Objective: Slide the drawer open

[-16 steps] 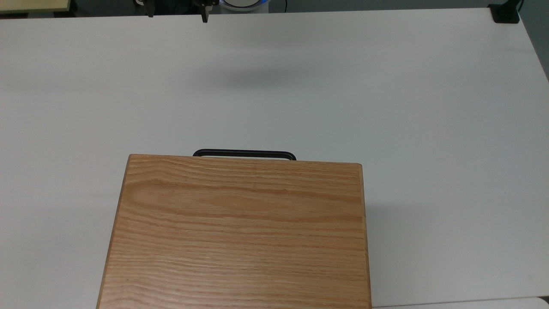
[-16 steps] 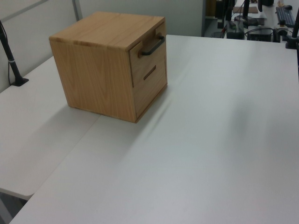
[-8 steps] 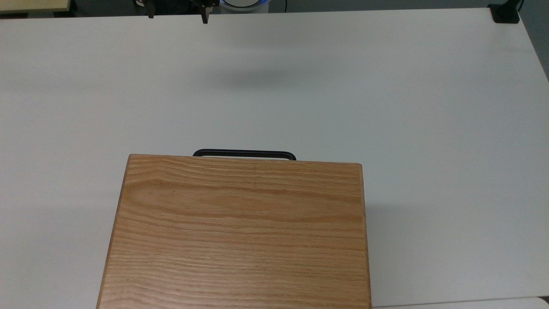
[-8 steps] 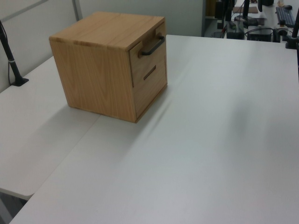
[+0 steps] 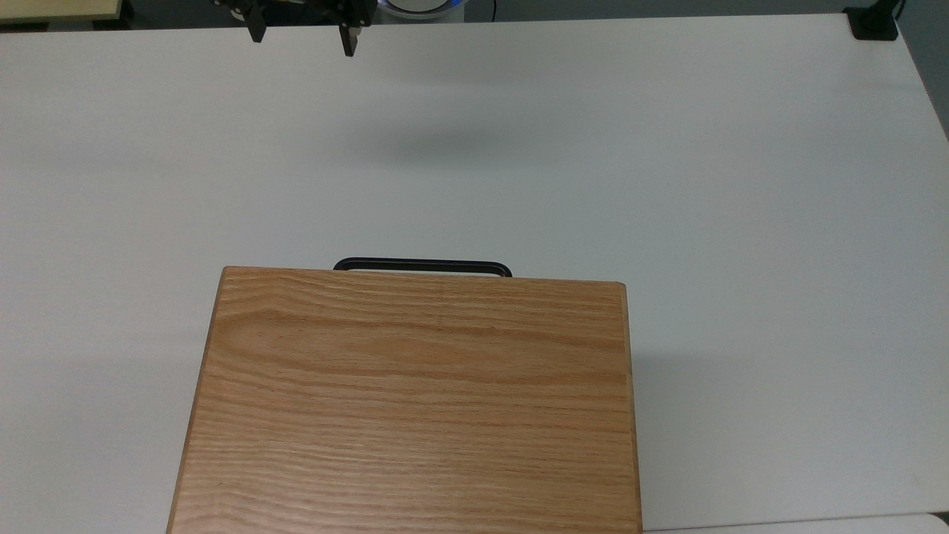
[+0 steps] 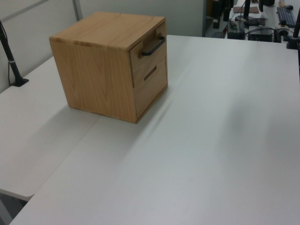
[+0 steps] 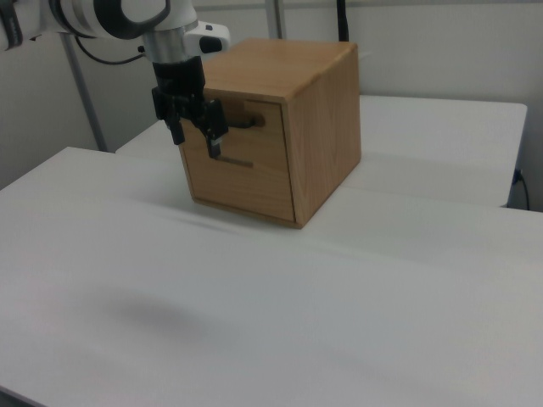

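Note:
The oak cabinet (image 6: 108, 70) stands on the white table (image 5: 667, 185). Its upper drawer (image 6: 149, 47) sits flush in the cabinet front, and its black bar handle (image 6: 153, 46) sticks out. From above, the handle (image 5: 422, 265) peeks past the cabinet top (image 5: 415, 400). My gripper (image 5: 302, 37) hangs open at the top view's upper edge, far from the handle, with nothing between its fingers. In the right view the gripper (image 7: 197, 142) hovers above the table, overlapping the drawer front (image 7: 254, 136) and part of the handle (image 7: 248, 121).
A lower drawer front with a slot (image 6: 150, 72) sits under the upper one. A black clamp (image 5: 871, 22) grips the table's far corner, and a black post (image 6: 10, 58) stands behind the cabinet. Open table lies between the gripper and the cabinet.
The gripper has come a little further into the top view from its upper edge. The drawer and cabinet have not moved.

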`<state>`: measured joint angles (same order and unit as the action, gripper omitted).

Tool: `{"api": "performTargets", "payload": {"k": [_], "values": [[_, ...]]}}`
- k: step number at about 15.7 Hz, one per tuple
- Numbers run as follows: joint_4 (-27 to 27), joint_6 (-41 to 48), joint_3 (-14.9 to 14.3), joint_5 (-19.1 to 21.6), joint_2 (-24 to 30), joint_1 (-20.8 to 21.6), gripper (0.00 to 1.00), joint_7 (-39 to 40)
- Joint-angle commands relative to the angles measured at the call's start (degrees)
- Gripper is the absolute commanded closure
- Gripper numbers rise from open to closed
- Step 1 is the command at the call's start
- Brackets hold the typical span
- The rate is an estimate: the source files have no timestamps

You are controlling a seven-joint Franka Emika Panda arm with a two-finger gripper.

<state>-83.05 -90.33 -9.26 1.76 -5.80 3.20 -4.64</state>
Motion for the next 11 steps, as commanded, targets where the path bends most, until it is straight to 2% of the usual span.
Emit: {"api": "performTargets", "payload": {"k": [1,5,7,11], "values": [[-0.89,-4.23,-0.58,4.55,0.26,-0.30,0.00,-9.74],[-1.85,-10.29,-0.58,9.82,0.26,-0.92,0.00,-25.81],[-3.07,-15.72,-0.58,13.16,0.26,-0.74,0.00,-38.62],[-6.59,-25.30,-0.49,13.53,0.35,1.89,0.00,-56.58]]}}
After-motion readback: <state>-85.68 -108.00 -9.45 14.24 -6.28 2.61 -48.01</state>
